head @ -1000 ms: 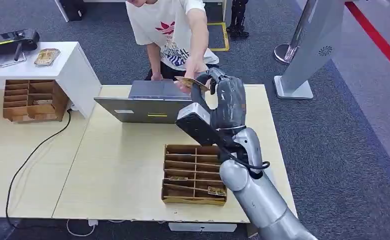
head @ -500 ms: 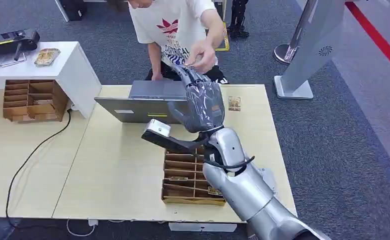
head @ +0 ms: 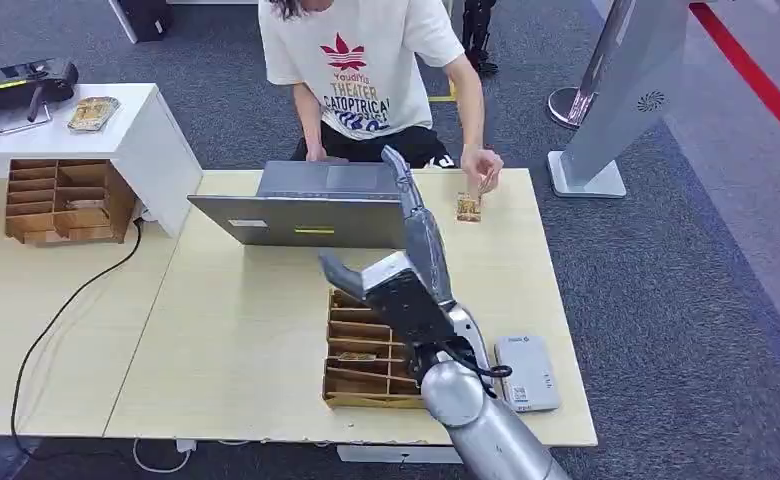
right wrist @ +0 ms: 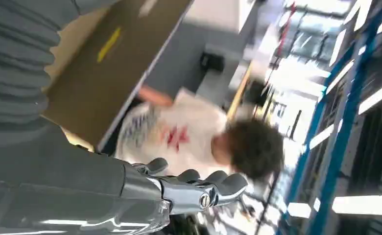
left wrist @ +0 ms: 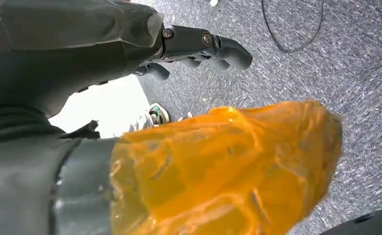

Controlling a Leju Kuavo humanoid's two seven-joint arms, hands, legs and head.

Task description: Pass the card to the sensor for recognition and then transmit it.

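Table (head: 236, 330) holds laptop (head: 301, 205), tray (head: 371, 350), card (head: 468, 207) (far edge).

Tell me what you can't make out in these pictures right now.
- Print on the card under the person's hand: too small in the head view.
- Right-side slots of the wooden organizer: covered by the right hand and arm.
- Person's face: blurred in the right wrist view, cut off by the top edge in the head view.
- Left hand: mostly behind an orange wrap.

Right hand (head: 411, 250) raised, empty, fingers extended.
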